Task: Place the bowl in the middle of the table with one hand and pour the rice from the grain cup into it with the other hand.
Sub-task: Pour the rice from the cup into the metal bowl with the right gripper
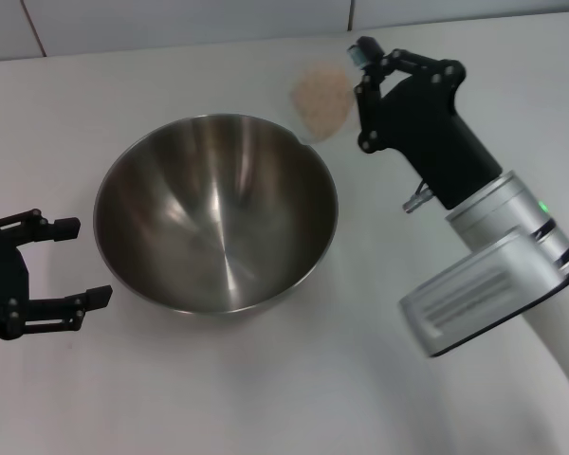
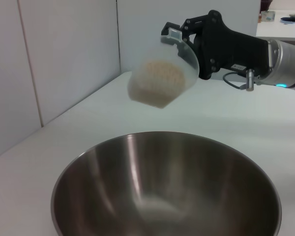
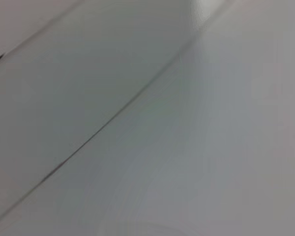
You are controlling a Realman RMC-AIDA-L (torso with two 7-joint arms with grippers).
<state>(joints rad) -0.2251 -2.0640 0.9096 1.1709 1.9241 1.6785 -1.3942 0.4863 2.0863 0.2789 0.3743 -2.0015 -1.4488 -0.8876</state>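
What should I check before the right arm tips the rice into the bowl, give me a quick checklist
1. Bowl set down near the middle of the table: ok, it stands upright on the white top.
2. Bowl ready to receive: ok, no rice shows inside it.
3. Left gripper clear of the bowl: ok, it is open beside the rim, not touching.
4. Right gripper holding the cup: ok, it is closed on the cup, which is lifted off the table.
5. Rice all in the cup: ok, none is falling yet.
6. Spout over the bowl: cannot tell; the cup sits near the far rim, maybe just outside it.
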